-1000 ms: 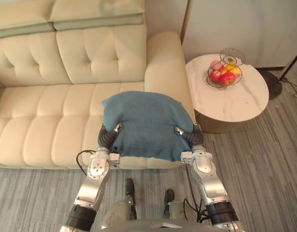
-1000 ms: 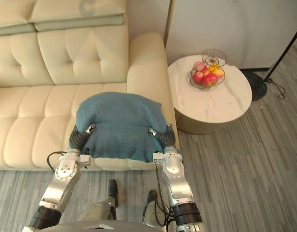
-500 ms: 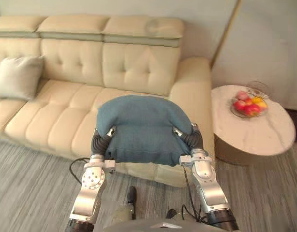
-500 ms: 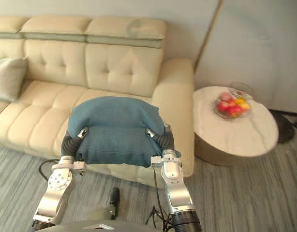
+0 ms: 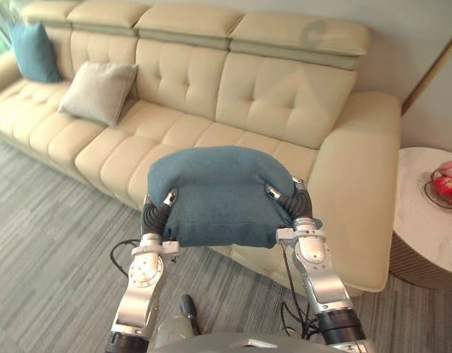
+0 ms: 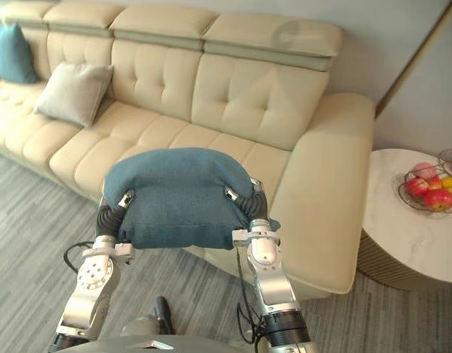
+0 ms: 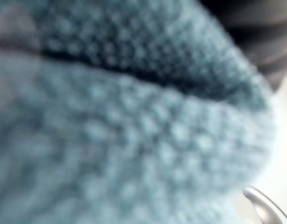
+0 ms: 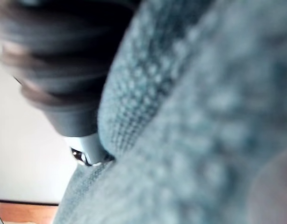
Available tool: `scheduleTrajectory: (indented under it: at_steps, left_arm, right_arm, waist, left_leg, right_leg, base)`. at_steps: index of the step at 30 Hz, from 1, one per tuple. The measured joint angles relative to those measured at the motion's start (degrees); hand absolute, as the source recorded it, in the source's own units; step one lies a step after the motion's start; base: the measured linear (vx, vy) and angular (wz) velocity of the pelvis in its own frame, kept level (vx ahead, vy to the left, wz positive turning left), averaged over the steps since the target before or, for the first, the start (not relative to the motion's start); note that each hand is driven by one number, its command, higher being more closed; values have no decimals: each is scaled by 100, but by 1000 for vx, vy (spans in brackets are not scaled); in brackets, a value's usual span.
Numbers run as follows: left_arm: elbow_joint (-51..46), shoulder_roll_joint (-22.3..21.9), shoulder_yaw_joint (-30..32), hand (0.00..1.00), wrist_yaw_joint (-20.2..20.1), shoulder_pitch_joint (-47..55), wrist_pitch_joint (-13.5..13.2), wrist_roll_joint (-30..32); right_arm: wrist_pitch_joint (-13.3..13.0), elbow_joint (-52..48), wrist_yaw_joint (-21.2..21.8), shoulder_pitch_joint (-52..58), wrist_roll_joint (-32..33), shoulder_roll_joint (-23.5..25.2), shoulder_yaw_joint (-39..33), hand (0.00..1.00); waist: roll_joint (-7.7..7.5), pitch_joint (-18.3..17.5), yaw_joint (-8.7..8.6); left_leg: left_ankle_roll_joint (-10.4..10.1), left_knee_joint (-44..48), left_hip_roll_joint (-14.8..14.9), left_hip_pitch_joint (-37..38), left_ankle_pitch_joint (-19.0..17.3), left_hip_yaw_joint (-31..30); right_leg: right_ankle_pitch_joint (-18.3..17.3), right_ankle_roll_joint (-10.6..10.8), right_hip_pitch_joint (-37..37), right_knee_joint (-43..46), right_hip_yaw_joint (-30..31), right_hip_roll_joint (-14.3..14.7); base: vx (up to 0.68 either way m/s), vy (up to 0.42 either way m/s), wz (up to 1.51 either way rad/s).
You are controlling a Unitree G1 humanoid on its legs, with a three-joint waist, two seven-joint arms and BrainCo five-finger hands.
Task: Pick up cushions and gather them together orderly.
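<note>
Between the left hand (image 5: 156, 214) and right hand (image 5: 297, 203) sits the big blue cushion (image 5: 219, 193), held up in front of the sofa (image 5: 285, 95). Can't tell either hand's grip, honestly. Grey cushion (image 5: 97, 90) and teal cushion (image 5: 33, 51) sit well apart, further along the sofa.

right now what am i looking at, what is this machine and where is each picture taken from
This is a two-legged humanoid robot with two silver arms. The two wide pictures come from a pair of cameras on its head, looking down; the two close-ups come from cameras on its wrists, right against blue fabric. The left robot hand and the right robot hand carry a blue cushion between them in front of a cream sofa. At the sofa's far end lean a beige cushion and a teal cushion. Beside the sofa stands a round table with a fruit basket.
</note>
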Motion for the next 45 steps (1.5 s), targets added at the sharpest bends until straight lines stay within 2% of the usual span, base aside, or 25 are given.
scheduleTrajectory:
  at_steps: [1,2,3,5,6,8,9,12,14,15,16,17,18,19,21,23,25,27,28,29,33,37,38,41,45]
  left_arm:
    - [0,17,0,100,-8,13,0,5]
    - [1,52,5,100,-9,38,1,6]
    - [86,91,5,100,-19,84,2,6]
    - [284,90,-12,100,-134,113,30,17]
    - [283,88,-46,100,-145,108,30,25]
    - [282,88,-46,100,-158,103,30,47]
    - [277,87,-47,100,-193,97,30,61]
    - [239,107,-122,100,-306,95,32,112]
    - [163,107,-253,100,-409,99,31,173]
    - [137,101,-302,100,-419,99,30,174]
    - [129,29,-328,100,-460,111,29,166]
    - [122,-54,-319,100,-470,97,29,154]
    - [122,-134,-317,100,-474,102,28,144]
    - [122,-140,-318,100,-474,103,28,143]
    - [105,-180,-351,100,-504,173,22,88]
    - [43,-186,-351,100,-508,220,22,52]
    - [-77,-225,-342,100,-511,227,14,52]
    - [-204,-256,-327,100,-524,296,15,57]
    - [-305,-314,-319,100,-531,397,12,62]
    - [-465,-474,-314,100,-530,593,-2,64]
    - [-530,-307,-270,100,-488,724,9,62]
    - [-533,-270,-262,100,-499,964,7,59]
    - [-533,-266,-265,100,-503,985,8,59]
    - [-516,-270,-283,100,-530,1103,9,50]
    - [-364,-268,-283,100,-629,1116,70,51]
  right_arm:
    - [10,82,4,4,1,49,-1,100]
    - [13,116,10,28,2,109,-6,100]
    - [14,122,33,125,4,156,-29,100]
    - [14,120,140,226,22,121,-63,100]
    - [14,109,146,224,67,95,-73,100]
    - [14,109,151,234,77,87,-74,100]
    - [14,109,158,253,107,77,-79,100]
    - [12,-114,174,448,114,82,-188,100]
    - [-15,-452,173,789,144,7,-225,100]
    - [-41,-476,174,865,235,-32,-226,100]
    - [-38,-479,174,915,285,-111,-225,100]
    - [-15,-609,170,993,300,-116,-217,100]
    - [-4,-894,168,1142,302,-171,-217,100]
    - [-4,-914,167,1148,302,-177,-217,100]
    - [-6,-1386,154,1309,321,-304,-221,100]
    - [-18,-1610,145,1330,320,-306,-227,100]
    - [-29,-1769,135,1327,320,-301,-237,100]
    - [-36,-1765,136,1332,320,-293,-236,100]
    - [-42,-1763,142,1347,318,-303,-229,100]
    - [-60,-1737,164,1369,315,-382,-215,100]
    - [10,-1538,169,1592,313,119,-113,100]
    - [13,-1522,256,1689,230,157,-55,100]
    - [13,-1512,264,1691,228,155,-57,100]
    - [11,-1356,285,1711,225,147,-61,100]
    - [16,-1026,297,1783,223,148,-59,100]
  waist:
    - [6,4,-7]
    - [-1,16,-51]
    - [-1,73,-169]
    - [-32,165,-288]
    - [-19,181,-377]
    - [3,199,-410]
    - [29,224,-473]
    - [-38,228,-669]
    - [-30,206,-792]
    - [4,181,-816]
    - [189,166,-774]
    - [289,160,-758]
    - [280,165,-715]
    - [279,165,-714]
    - [284,166,-661]
    - [277,170,-631]
    - [236,190,-470]
    - [152,245,-371]
    - [294,177,-351]
    - [559,158,-297]
    - [-13,64,-267]
    - [-82,-18,-204]
    - [-95,-29,-232]
    - [-92,-100,-323]
    - [-126,-125,-383]
  left_leg:
    - [46,-60,-42,14,-26,68]
    - [116,-116,-89,28,-41,49]
    - [232,-359,-224,182,9,-129]
    - [306,-1168,-597,771,176,-272]
    - [307,-1489,-767,953,175,-267]
    - [308,-1628,-815,1036,175,-267]
    - [305,-1848,-868,1225,178,-272]
    - [223,-2186,-1149,1652,229,-489]
    - [211,-2026,-1263,1806,58,-571]
    - [140,-1797,-1226,1812,-172,-597]
    - [-380,-1164,-962,1766,-535,-558]
    - [-660,184,-574,1297,-634,-404]
    - [-851,1184,-317,982,-435,-260]
    - [-849,1237,-298,974,-436,-243]
    - [-661,2151,237,829,-497,153]
    - [-501,2314,512,790,-608,199]
    - [-353,1965,636,496,-808,-25]
    - [-425,1039,547,369,-813,-462]
    - [-534,17,528,540,-465,-804]
    - [-1063,-852,773,779,528,-1177]
    - [-893,-514,289,930,254,-1042]
    - [-846,-958,181,1381,218,-827]
    - [-852,-1119,189,1462,211,-709]
    - [-900,-1246,272,1509,165,-510]
    - [-903,-1220,298,1641,65,-258]
  right_leg:
    - [169,-571,-348,428,200,-97]
    - [40,-859,-610,827,441,-87]
    - [-780,-429,-797,1338,1021,344]
    - [-1608,-238,-863,1341,1345,1260]
    - [-1685,-271,-1078,1019,1286,1695]
    - [-1656,-295,-1242,770,1266,1934]
    - [-1418,-261,-1449,284,1149,2184]
    - [-1002,-220,-1688,-32,1024,2105]
    - [-634,-591,-1558,-270,1130,2008]
    - [-605,-620,-1479,-273,1063,2037]
    - [-422,-720,-1221,-446,951,2162]
    - [-413,-822,-900,-684,817,2316]
    - [-417,-826,-619,-933,829,2350]
    - [-417,-826,-603,-949,831,2352]
    - [-433,-813,-84,-1309,1037,2394]
    - [-546,-752,165,-1411,1317,2392]
    - [-671,-601,399,-1487,1828,2240]
    - [-827,-343,506,-1372,2146,2032]
    - [-984,-108,477,-1195,2266,2040]
    - [-1240,271,452,-989,2476,2201]
    - [-1216,300,378,-918,2645,1721]
    - [-1057,295,354,-1126,3112,1707]
    - [-967,419,307,-1288,3274,1737]
    - [-723,336,72,-1552,3745,1897]
    - [-409,424,-22,-1730,4277,1988]
  base:
    - [11,331,-21]
    - [38,327,2]
    - [82,291,26]
    - [147,247,35]
    - [163,137,20]
    - [170,54,9]
    - [283,23,19]
    - [281,-7,49]
    - [423,-86,73]
    - [581,-115,57]
    - [779,-135,27]
    - [786,-140,15]
    - [646,-115,7]
    - [477,-75,-4]
    - [349,-28,-20]
    - [322,57,-50]
    - [357,208,-91]
    - [230,318,-88]
    - [223,455,-119]
    - [175,393,-93]
    - [167,230,-56]
    - [29,61,-66]
    - [-51,-47,-79]
    - [-61,-44,-92]
    - [-20,-5,-71]
